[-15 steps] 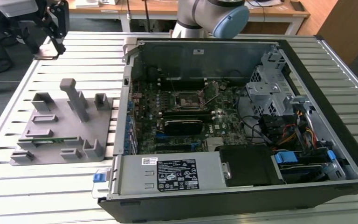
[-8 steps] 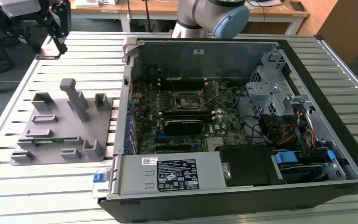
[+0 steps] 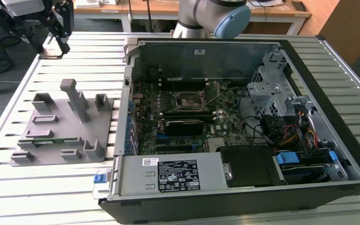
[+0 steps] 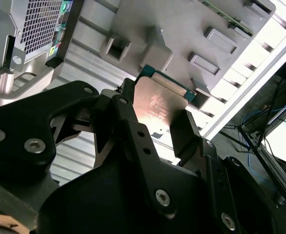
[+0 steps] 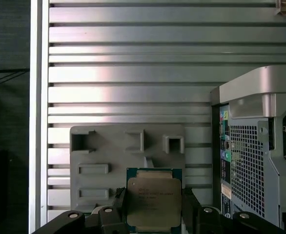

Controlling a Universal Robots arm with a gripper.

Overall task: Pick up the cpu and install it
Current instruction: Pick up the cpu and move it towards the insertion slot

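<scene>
The tool (image 5: 153, 210) is clamped on the cpu (image 5: 153, 197), pinching two opposite edges. The chip hangs in the air near the grey tray (image 5: 109, 146), which lies on the slatted tabletop (image 5: 133, 73).

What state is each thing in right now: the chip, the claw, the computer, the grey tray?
cpu: held in the air, clamped by two edges.
gripper: jaws shut on the cpu.
computer case: lying open, motherboard exposed.
grey tray: resting on the table.

A slatted metal table (image 3: 42, 199) (pale, ribbed) stands before wooden desks (image 3: 158, 7).
</scene>
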